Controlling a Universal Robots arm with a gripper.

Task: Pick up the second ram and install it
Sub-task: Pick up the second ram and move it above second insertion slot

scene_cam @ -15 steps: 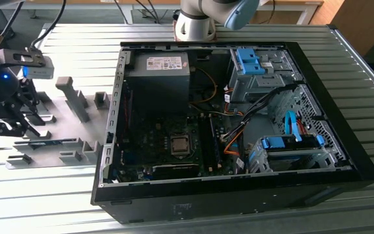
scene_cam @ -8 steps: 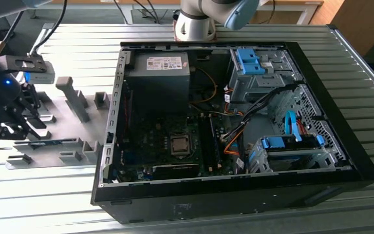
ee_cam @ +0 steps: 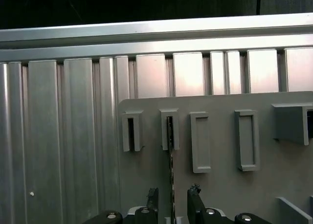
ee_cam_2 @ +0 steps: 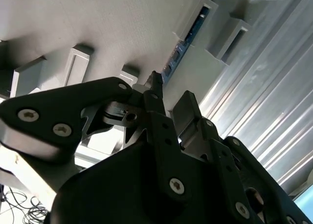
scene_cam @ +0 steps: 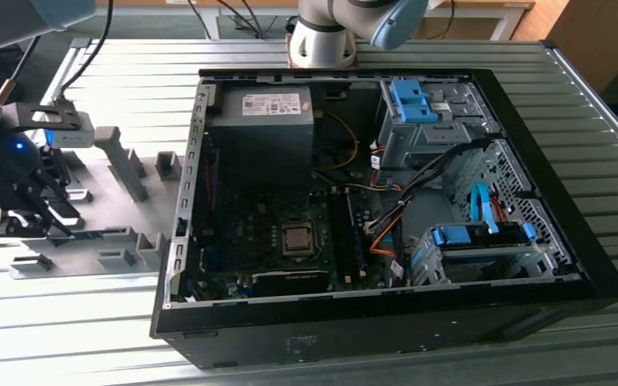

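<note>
Exterior view's left edge: the gripper (scene_cam: 43,215) hangs low over the grey holder plate (scene_cam: 110,213). The ram (scene_cam: 90,234) stands on edge there in its blocks. In the first wrist view the fingers (ee_cam: 152,197) are spread, straddling the ram (ee_cam: 171,170) with a slim gap on each side. Ribbed table (ee_cam: 73,136) borders the plate. Toward the exterior view's right, the open computer case (scene_cam: 196,161) stands just beside the plate.

Pincer (ee_cam: 173,193) low (jaws apart)
</note>
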